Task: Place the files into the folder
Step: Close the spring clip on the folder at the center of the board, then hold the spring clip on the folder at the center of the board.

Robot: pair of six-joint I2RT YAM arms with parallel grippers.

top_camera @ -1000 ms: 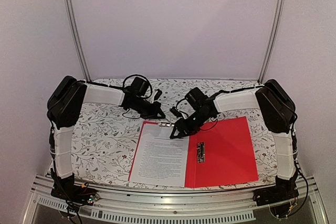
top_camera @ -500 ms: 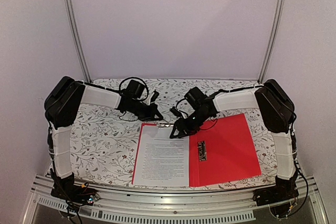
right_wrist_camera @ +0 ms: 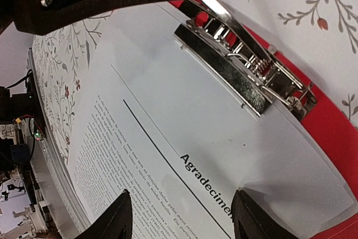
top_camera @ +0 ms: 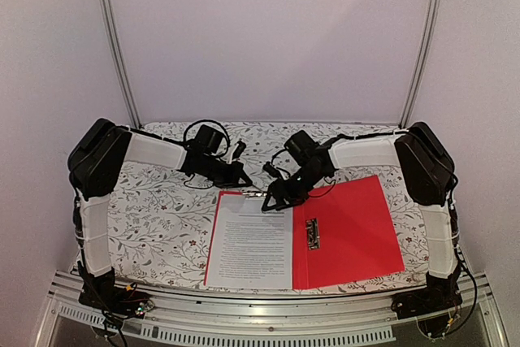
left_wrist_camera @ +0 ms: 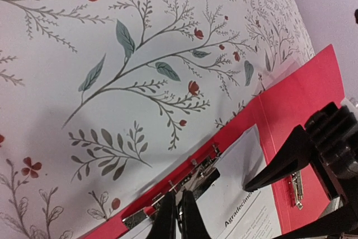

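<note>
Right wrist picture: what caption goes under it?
Printed files lie on the red folder, top edge at its metal clip; right gripper open.

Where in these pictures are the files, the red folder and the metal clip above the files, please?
files (top_camera: 250, 243): top external view, middle of the printed sheet.
folder (top_camera: 357, 229): top external view, bare right-hand cover.
metal clip (right_wrist_camera: 235, 76): right wrist view, shiny bar at the sheet's top edge.

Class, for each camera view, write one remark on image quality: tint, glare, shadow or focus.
Top external: even, soft light with a pinkish cast; the print on the files is too small to read. Left wrist: a soft shadow dims the tablecloth at lower left. Right wrist: bright glare on the metal clip; the heading beneath is sharp.
</note>
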